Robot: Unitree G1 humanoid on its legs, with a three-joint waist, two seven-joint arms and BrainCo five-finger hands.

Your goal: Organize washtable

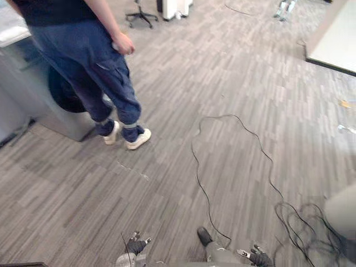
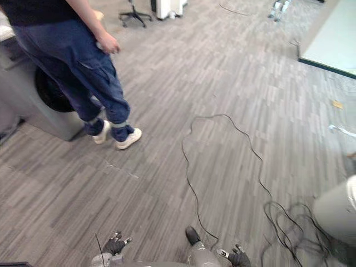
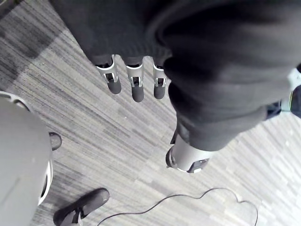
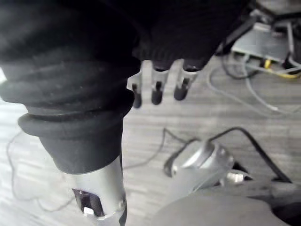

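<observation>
L hand [image 3: 137, 87] over floor [image 1: 233, 83], fingers straight, slack, nothing held | R hand [image 4: 157, 92] same, loose, nothing held | grey washer [image 1: 33, 94] ahead-left, person [image 1: 94, 61] standing just beside it

Grey washing machine [image 1: 22, 89] upright on floor, far left; dark round door [image 1: 62, 98]; person [image 1: 94, 61] just beside.

Open floor [image 1: 233, 72] ahead of left hand [image 1: 135, 245] and right hand [image 1: 258, 257]; a standing person [image 1: 83, 55] blocks the washing machine [image 1: 33, 105], far left.
</observation>
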